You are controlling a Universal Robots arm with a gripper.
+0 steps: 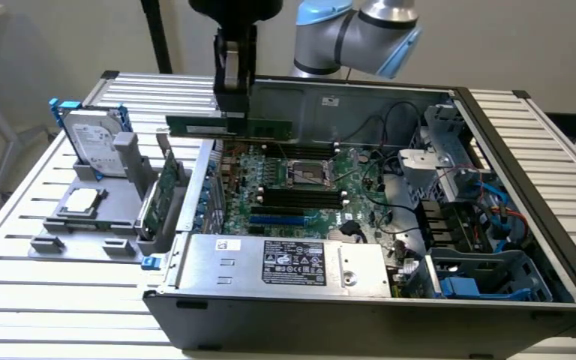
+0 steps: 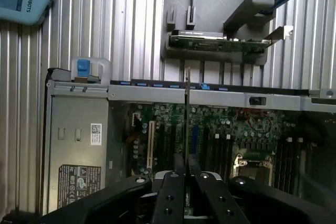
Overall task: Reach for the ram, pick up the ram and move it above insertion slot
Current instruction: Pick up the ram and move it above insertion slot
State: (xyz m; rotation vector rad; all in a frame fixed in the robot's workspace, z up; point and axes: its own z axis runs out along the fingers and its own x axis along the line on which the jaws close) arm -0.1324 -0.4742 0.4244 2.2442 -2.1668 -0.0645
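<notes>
Slatted aluminium workbench (image 1: 28, 225) under an opened dark computer tower (image 1: 368, 300), pale wall behind. At the exterior view's left, a silver hard drive in a blue frame (image 1: 93, 139) upright on a grey moulded fixture (image 1: 78, 225), a square silver processor chip (image 1: 80, 200) lying flat just beside it, a taller green expansion card with a metal bracket (image 1: 160, 195) on edge between fixture and case wall. Further right, gripped and lifted clear of the fixture: the ram (image 1: 230, 127), a long, thin green circuit-board stick, long axis level and running across the exterior view, hanging above the rear edge of the green motherboard (image 1: 298, 187). Black two-finger gripper (image 1: 233, 112) clamped on the stick from above near its middle, fingers (image 2: 173, 192) closed flat against both faces, stick seen edge-on in the wrist view (image 2: 187, 114) as a thin line running straight out from between them. Below and nearer the camera, the black memory slots (image 1: 298, 199), lying roughly parallel to the stick; carried part apparently short of them, by this reading. Right of the board, tangled cables and a blue-and-grey drive cage (image 1: 488, 277). Grey-and-blue robot arm (image 1: 358, 30) cut off at the frame top; exact slot under the stick hard to make out.
</notes>
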